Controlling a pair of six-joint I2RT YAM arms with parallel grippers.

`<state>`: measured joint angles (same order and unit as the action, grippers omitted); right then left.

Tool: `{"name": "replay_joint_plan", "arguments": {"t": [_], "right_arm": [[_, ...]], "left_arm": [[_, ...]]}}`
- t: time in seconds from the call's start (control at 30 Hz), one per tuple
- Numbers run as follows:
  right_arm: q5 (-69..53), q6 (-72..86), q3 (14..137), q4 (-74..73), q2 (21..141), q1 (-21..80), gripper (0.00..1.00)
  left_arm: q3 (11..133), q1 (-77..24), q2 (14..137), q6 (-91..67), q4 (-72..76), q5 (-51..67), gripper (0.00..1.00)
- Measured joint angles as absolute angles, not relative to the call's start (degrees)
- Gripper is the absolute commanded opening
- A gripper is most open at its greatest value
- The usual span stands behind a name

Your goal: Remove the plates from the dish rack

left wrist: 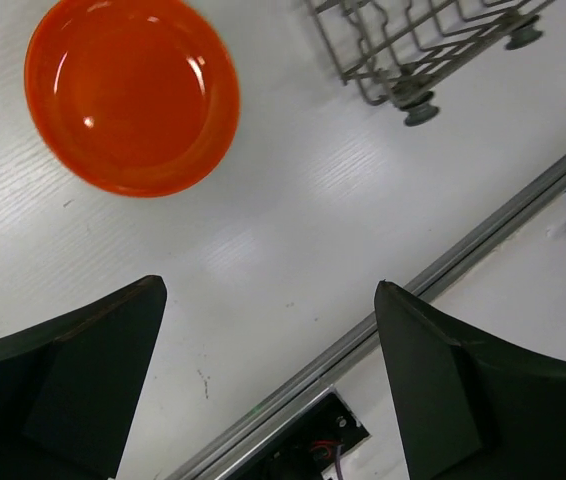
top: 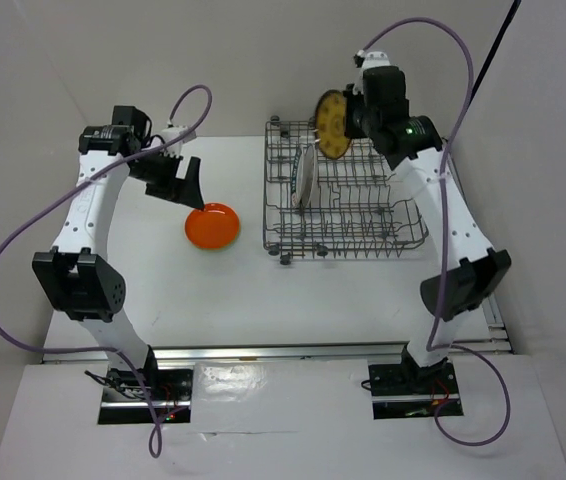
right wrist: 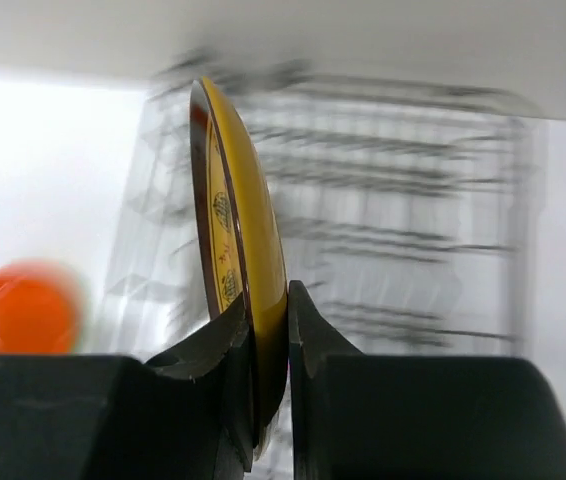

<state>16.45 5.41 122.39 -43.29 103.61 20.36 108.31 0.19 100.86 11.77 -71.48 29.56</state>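
Observation:
The grey wire dish rack [top: 363,215] stands right of the table's middle. The white plate with the dark patterned rim [top: 303,178] stands on edge in its left part. My right gripper [top: 348,118] is shut on the golden-brown patterned plate [top: 331,124], holding it on edge above the rack's far left corner; the right wrist view shows both fingers clamping its rim [right wrist: 246,260]. The orange plate [top: 212,225] lies flat on the table left of the rack, also in the left wrist view [left wrist: 131,92]. My left gripper [top: 178,182] is open and empty just beyond it. The lime green plate is under the orange plate, with just its edge showing.
White walls close in the table at the back and sides. A metal rail [top: 283,350] runs along the table's near edge. A rack wheel and corner [left wrist: 418,100] show in the left wrist view. The right wrist view is blurred with motion.

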Motion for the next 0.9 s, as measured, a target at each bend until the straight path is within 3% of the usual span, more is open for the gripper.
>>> {"name": "replay_joint_plan", "arguments": {"t": [0.13,0.27,0.57,0.63,0.7,0.73,0.83,0.9], "right_arm": [[-9.8,7.6,106.1,-34.3,94.5,22.9,0.0],[-28.3,10.7,95.1,-25.0,95.7,26.2,0.0],[-49.1,14.6,90.4,-13.4,104.4,31.1,0.0],[-51.2,15.7,89.6,-10.2,104.5,31.9,0.0],[-52.3,16.2,89.5,-8.3,104.8,32.5,0.0],[-52.2,16.3,89.5,-7.6,105.3,32.7,0.0],[-52.5,16.8,89.5,-4.9,107.3,32.7,0.0],[-54.4,17.0,89.5,-3.5,108.3,32.1,0.0]], "left_arm": [[106.6,-1.9,96.5,11.8,-69.8,32.3,1.0],[104.5,-4.1,93.4,11.7,-68.3,32.9,1.0],[100.9,-6.5,94.0,10.1,-65.7,31.5,0.96],[99.8,-6.5,94.4,10.0,-65.6,31.3,0.87],[98.9,-6.5,94.7,9.7,-65.8,31.6,0.7],[98.9,-6.4,94.7,9.4,-66.1,32.1,0.42],[99.0,-6.7,94.7,8.8,-67.0,33.0,0.0],[99.1,-6.6,94.7,10.5,-68.3,34.7,0.0]]}}
